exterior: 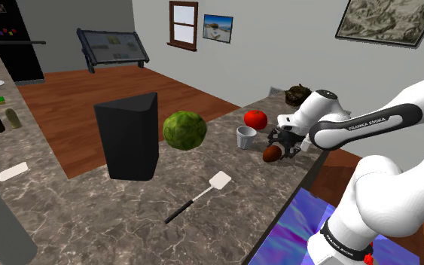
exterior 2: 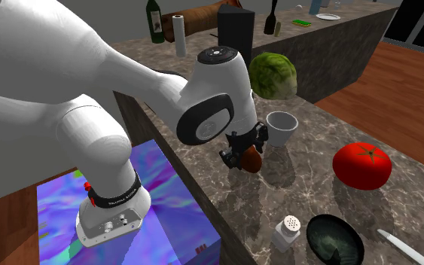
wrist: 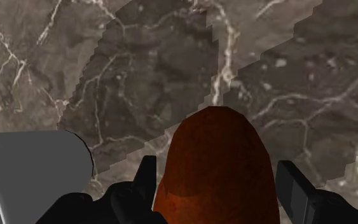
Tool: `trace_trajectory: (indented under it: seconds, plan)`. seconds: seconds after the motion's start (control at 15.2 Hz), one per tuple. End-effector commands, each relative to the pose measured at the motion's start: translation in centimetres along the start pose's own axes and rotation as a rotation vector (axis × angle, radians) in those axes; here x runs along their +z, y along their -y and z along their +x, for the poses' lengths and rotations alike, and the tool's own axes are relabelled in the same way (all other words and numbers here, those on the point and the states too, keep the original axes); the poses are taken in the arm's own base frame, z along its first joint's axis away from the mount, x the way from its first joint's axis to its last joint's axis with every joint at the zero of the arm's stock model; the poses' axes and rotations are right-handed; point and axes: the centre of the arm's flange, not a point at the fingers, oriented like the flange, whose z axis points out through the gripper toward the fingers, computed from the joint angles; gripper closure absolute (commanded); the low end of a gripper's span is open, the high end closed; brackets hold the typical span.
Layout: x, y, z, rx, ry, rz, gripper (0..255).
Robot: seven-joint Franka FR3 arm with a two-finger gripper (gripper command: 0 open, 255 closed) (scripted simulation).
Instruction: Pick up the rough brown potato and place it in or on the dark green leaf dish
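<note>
The brown potato (wrist: 219, 172) sits between my gripper's (wrist: 219, 181) two black fingers, which press close on both its sides. In the shoulder view the potato (exterior: 272, 153) hangs low over the marble counter under the gripper (exterior: 284, 146). The second exterior view shows the gripper (exterior 2: 245, 154) shut on the potato (exterior 2: 252, 160) beside a white cup (exterior 2: 281, 128). The dark green leaf dish (exterior 2: 334, 239) lies farther along the counter, past a red tomato (exterior 2: 361, 165); in the shoulder view the dish (exterior: 298, 92) is not in sight.
The white cup (exterior: 246, 136) and tomato (exterior: 255, 118) stand close to the gripper. A green lettuce (exterior: 184, 129), a tall black box (exterior: 129, 139) and a white spatula (exterior: 202, 194) lie further along. A salt shaker (exterior 2: 287, 230) stands next to the dish.
</note>
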Motion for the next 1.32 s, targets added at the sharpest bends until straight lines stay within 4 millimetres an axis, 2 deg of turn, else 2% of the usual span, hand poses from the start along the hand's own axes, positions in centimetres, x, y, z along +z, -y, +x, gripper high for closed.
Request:
trace_trajectory:
  seconds: [0.0,1.25]
  plan:
    - [-0.5,-0.1,0.0,-0.001,0.000,0.001,255]
    - [-10.0,-3.3,-0.4,-0.001,0.000,0.001,255]
